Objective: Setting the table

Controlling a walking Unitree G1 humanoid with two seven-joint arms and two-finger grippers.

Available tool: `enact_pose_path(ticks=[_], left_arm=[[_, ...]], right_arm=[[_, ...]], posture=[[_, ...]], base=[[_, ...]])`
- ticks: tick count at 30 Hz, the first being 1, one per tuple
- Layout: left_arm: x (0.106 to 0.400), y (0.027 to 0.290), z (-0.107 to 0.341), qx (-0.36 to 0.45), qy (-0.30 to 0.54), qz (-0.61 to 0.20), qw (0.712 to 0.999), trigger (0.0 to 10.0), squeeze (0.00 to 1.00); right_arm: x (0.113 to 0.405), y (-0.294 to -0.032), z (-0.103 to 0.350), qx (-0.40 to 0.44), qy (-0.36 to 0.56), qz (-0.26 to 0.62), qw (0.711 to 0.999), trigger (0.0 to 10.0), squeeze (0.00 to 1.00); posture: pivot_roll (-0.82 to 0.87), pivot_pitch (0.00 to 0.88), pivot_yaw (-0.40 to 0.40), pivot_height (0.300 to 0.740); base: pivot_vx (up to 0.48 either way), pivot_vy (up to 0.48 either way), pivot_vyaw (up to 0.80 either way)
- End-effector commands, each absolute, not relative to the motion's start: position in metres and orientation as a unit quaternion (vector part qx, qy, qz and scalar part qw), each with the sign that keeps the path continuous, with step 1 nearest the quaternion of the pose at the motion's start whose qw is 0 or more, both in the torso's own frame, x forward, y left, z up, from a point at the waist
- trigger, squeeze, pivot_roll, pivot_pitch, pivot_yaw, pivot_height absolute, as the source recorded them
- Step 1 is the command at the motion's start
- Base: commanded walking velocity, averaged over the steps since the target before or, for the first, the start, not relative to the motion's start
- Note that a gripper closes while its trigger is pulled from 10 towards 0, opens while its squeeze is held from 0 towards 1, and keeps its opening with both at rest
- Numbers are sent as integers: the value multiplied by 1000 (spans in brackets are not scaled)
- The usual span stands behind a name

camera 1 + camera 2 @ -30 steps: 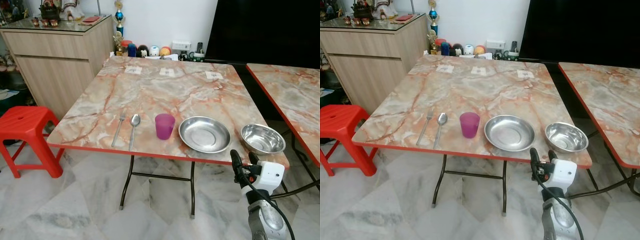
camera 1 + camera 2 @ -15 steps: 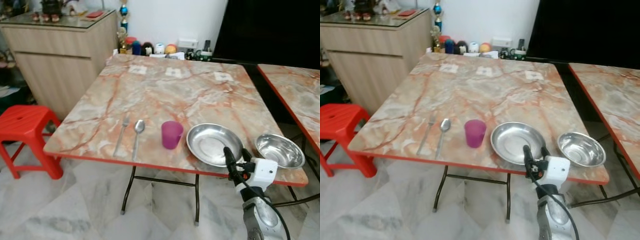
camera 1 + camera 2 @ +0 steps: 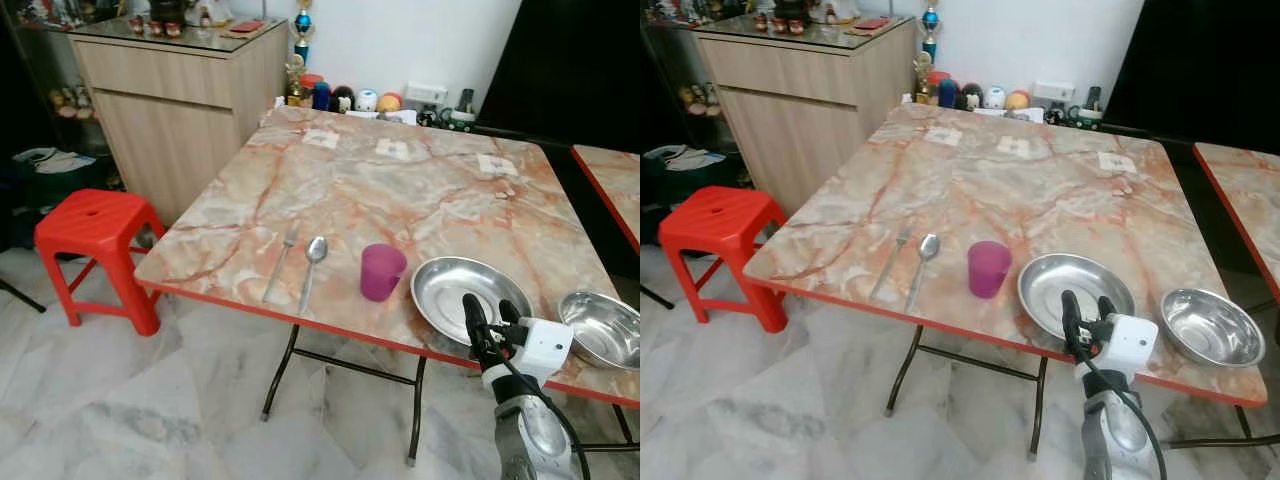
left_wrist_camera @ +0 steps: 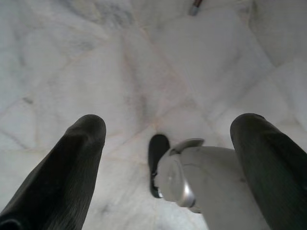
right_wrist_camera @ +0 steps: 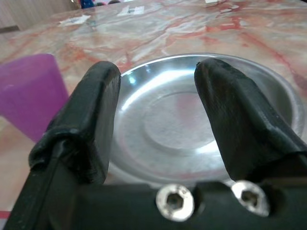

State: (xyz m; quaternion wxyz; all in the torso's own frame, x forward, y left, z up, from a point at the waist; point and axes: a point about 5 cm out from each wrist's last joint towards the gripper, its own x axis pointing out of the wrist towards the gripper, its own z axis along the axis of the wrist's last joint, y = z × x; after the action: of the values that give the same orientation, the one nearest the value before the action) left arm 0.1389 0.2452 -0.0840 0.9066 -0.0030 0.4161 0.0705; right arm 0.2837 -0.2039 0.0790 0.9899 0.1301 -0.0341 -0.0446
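Stainless steel plate (image 3: 470,293) lies at the near edge of the marble table (image 3: 400,190), between the purple cup (image 3: 381,272) on its left and the steel bowl (image 3: 603,328) on its right. The right gripper (image 3: 491,323) hovers at the plate's near rim, fingers spread and empty; the plate lies directly ahead of the jaws. The left gripper (image 4: 168,139) hangs open over the floor, so the right arm is nearer. Fork (image 3: 283,259) and spoon (image 3: 310,267) lie further left, handles pointing near.

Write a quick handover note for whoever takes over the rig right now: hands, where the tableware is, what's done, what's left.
Right hand: open, empty, at the near table edge facing the steel plate.
Left hand: open, empty, pointing at the floor.
On the table, along the near edge: fork, spoon, purple cup, plate, steel bowl.
Done: nothing gripped yet.
Left: likely grasp the plate, then arrange the setting.
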Motion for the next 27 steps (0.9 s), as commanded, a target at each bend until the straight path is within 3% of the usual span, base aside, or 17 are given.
enact_pose_path(ticks=[1,12,27], left_arm=[[135,243,-86,-9,423,70,903,10000,0],[132,244,-87,-7,429,72,901,10000,0],[129,244,-89,-2,435,67,898,10000,0]], right_arm=[[283,-214,81,142,-33,-71,987,10000,0],[284,-228,77,208,-2,-144,967,10000,0],[298,-230,73,266,37,-176,947,10000,0]], posture=[[14,52,-61,740],[11,61,-62,740],[20,76,-59,740]], base=[[0,0,0],[0,0,0],[0,0,0]])
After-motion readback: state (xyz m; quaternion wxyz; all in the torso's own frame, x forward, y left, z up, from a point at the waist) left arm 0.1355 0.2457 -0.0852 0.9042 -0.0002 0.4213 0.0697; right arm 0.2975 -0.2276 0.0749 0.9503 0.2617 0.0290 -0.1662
